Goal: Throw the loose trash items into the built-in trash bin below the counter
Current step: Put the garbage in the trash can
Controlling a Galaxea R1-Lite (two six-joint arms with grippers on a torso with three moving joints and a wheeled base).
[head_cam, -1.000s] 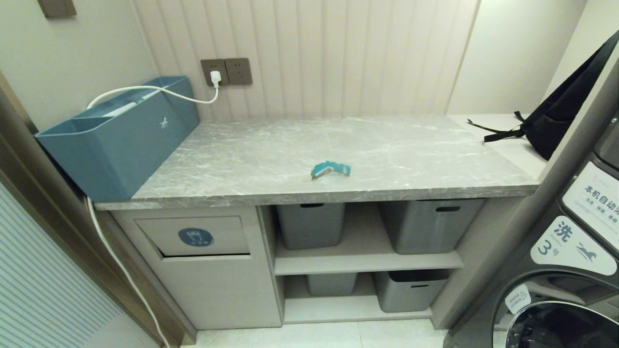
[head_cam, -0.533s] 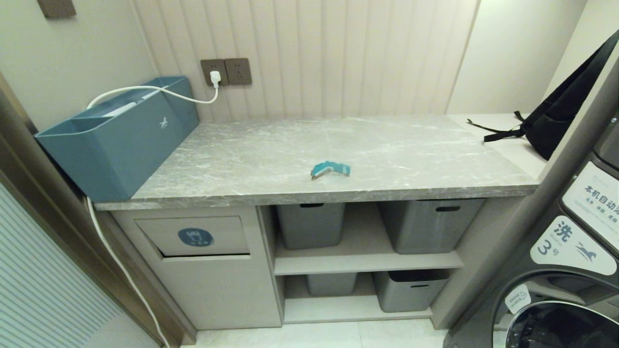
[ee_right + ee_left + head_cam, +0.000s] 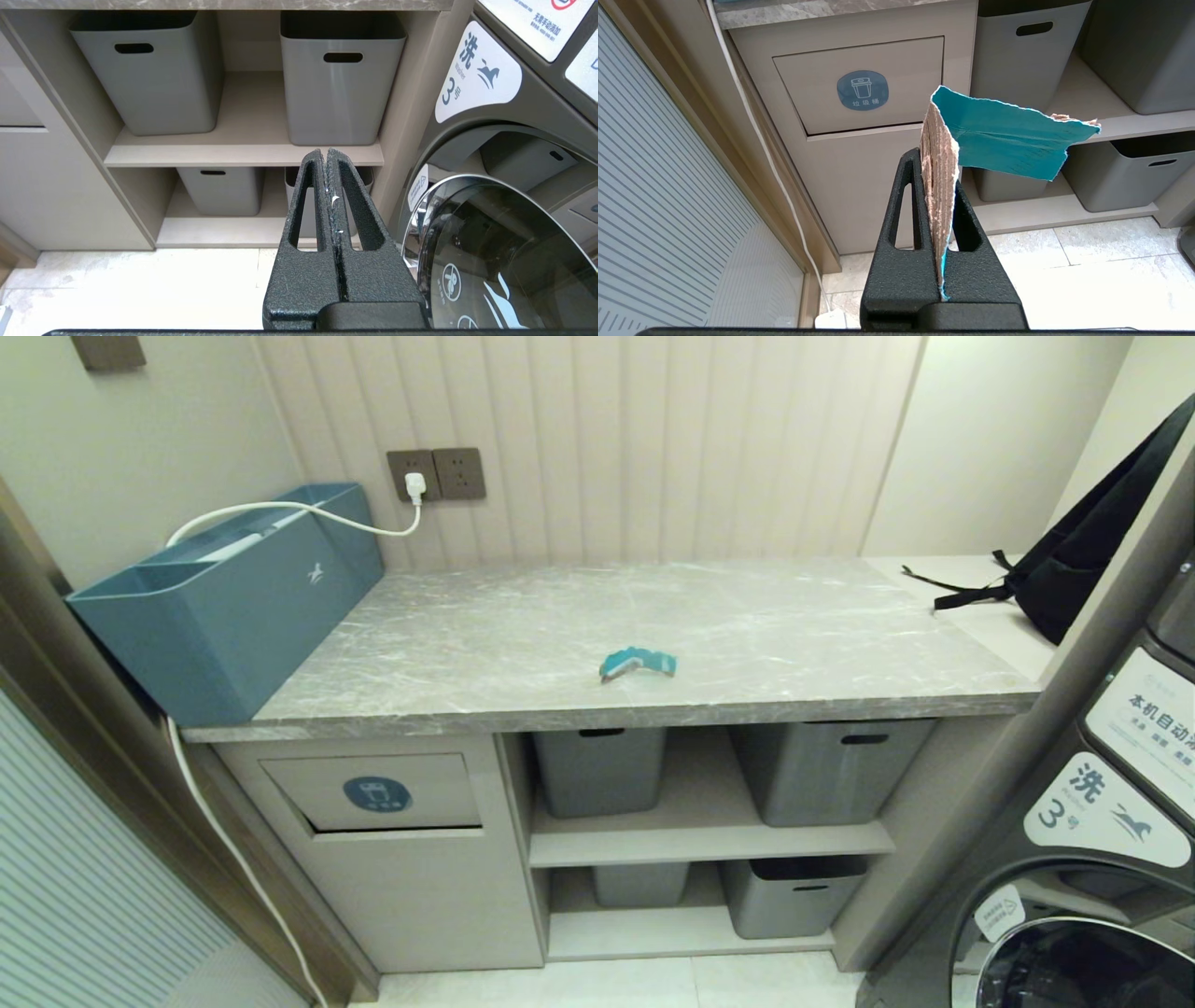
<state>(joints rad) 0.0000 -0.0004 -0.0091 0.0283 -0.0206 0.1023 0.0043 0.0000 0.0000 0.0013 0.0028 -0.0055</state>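
Trash is split between two places right now: a broad folded teal scrap (image 3: 999,140) sits pinched in our left gripper (image 3: 939,158), and a narrow teal strip (image 3: 638,663) lies on the table (image 3: 523,644) near its front edge. The left gripper's jaws are pressed together on the scrap's lower fold, with most of the sheet fanning out above and to one side of the fingertips. Our right gripper (image 3: 327,156) seems closed on something thin and hangs low in front of the grey storage bins (image 3: 343,79), beside the washing machine (image 3: 504,233).

The built-in trash bin's flap (image 3: 864,84), marked with a blue oval icon, faces the left gripper and is not yet pushed in; a dark gap shows along its lower edge in the head view. We judge the step in hand to be carrying the held scrap to that flap.

To do it well, we should lead with the gripper tips against the flap, so the panel tilts inward before the loose part of the sheet catches on the frame. We should release only once the scrap is past the opening, since the wide free end could snag or spring back out.
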